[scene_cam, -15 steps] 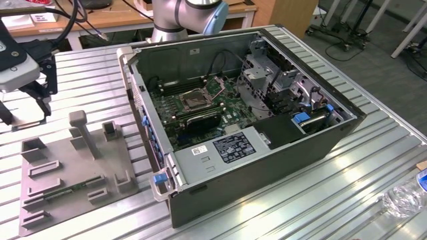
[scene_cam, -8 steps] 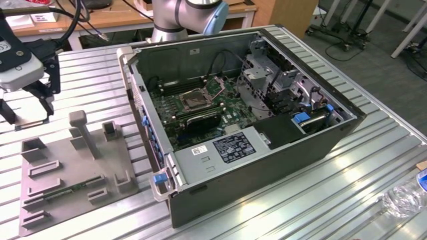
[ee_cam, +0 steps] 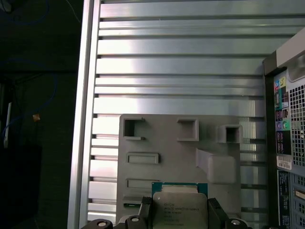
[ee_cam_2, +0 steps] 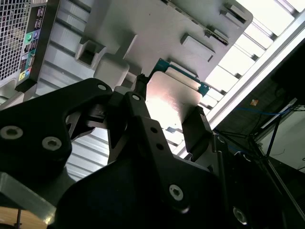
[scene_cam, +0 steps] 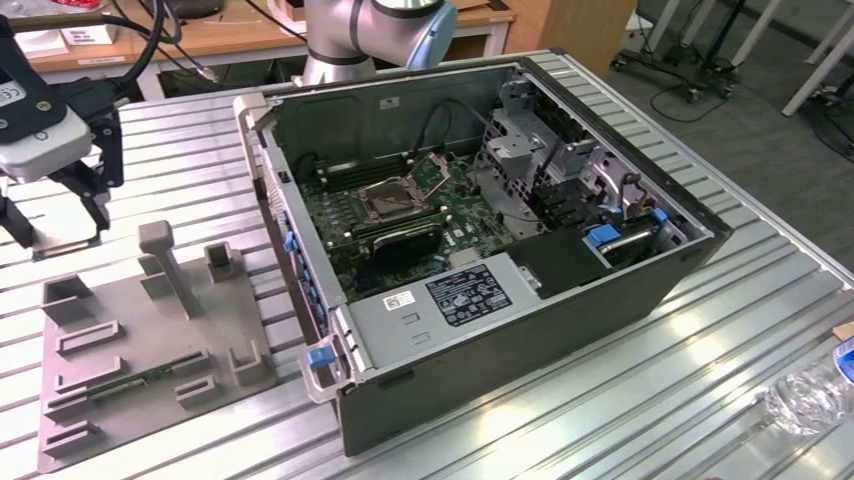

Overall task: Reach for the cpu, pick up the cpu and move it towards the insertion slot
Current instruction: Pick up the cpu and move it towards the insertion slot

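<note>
Above the grey moulded fixture plate [ee_cam: 167, 138], held clear of it: black two-finger gripper [ee_cam: 180, 213] closed on the small, flat, square cpu [ee_cam: 179, 202].
Silvery-white metal top with faint print, thin green border along one edge, pinched on two opposite sides between the fingers [ee_cam_2: 198, 126]. Well off to the exterior view's right of the plate, inside the open black computer case [scene_cam: 534, 330]: square, shiny-framed insertion slot [scene_cam: 396, 197] with a dark centre.

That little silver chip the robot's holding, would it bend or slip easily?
The cpu looks like a flat, metal-topped square, so it is probably stiff, not floppy. Its smooth, shiny top hints it could slip; the jaws pinch it by its edges. Thin and flat, it should not roll.
</note>
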{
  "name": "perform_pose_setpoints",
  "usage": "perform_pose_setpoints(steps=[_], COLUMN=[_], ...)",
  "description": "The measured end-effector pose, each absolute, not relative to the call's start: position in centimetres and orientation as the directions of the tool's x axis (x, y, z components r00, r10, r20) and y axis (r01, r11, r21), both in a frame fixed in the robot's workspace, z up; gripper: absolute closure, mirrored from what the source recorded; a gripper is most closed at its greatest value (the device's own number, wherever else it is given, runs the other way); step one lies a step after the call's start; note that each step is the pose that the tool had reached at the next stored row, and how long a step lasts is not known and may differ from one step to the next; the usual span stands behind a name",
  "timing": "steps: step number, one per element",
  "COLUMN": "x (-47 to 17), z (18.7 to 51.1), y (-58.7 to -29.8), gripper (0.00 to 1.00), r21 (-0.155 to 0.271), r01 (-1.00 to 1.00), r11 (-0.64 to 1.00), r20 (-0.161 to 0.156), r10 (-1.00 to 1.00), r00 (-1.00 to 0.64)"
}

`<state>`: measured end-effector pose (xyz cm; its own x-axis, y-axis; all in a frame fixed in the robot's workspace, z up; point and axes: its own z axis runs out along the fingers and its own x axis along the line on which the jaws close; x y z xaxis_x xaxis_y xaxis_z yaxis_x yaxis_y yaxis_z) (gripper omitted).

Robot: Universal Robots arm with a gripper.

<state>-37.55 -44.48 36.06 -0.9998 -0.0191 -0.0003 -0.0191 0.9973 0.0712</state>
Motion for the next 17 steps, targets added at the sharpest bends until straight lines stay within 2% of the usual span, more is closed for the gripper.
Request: perform_pose_setpoints(steps=[17], x=[-36.5], z=[36.1], y=[-44.5], gripper=[0.46], r21=[0.071], r01=[-0.019], r11=[0.997], r20=[0.000], r10=[-0.019], r00=[-1.000])
